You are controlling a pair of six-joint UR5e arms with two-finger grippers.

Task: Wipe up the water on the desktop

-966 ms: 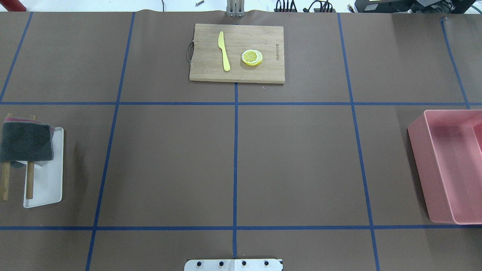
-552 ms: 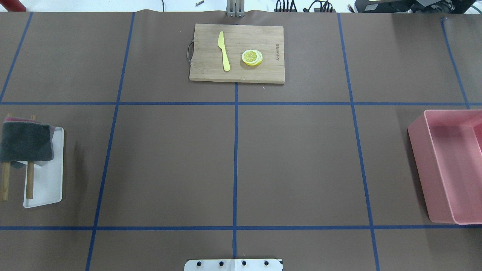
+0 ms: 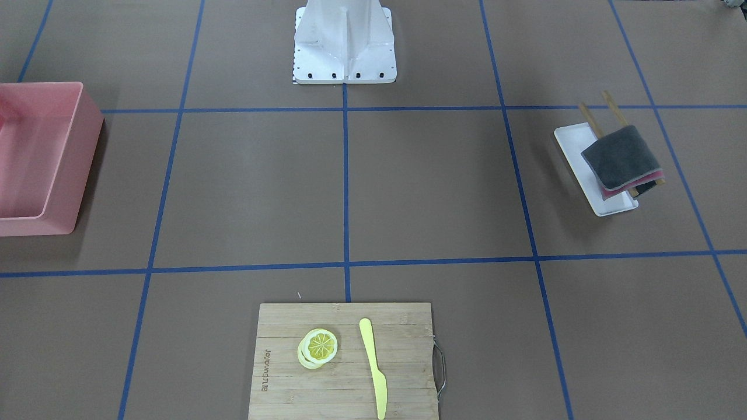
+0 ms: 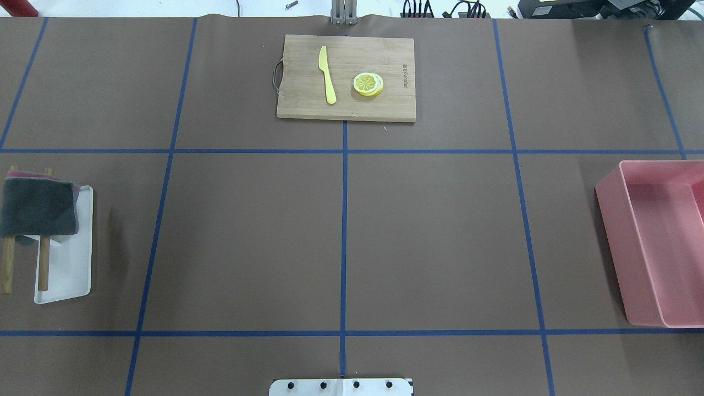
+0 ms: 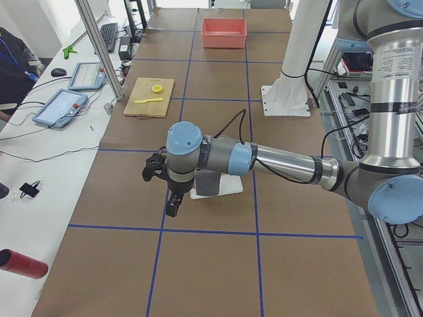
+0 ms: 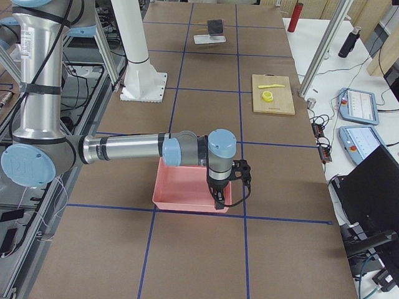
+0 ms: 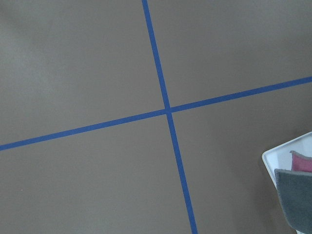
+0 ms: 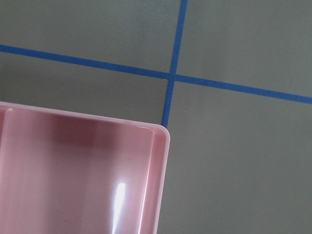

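Note:
The desktop (image 4: 247,242) is a matte brown surface crossed by blue tape lines; I see no water on it. A grey cloth (image 4: 37,207) hangs folded over a pink one on a wooden rack at the left edge, also in the front view (image 3: 621,157). My left gripper (image 5: 173,206) shows only in the exterior left view, hovering next to the cloth (image 5: 208,183); I cannot tell if it is open. My right gripper (image 6: 218,200) shows only in the exterior right view, over the near edge of the pink bin; I cannot tell its state.
A white tray (image 4: 69,269) lies under the rack. A pink bin (image 4: 610,242) stands at the right edge. A bamboo cutting board (image 4: 297,99) at the far centre holds a yellow knife (image 4: 327,74) and lemon slices (image 4: 368,83). The foot of a white stand is at the near centre.

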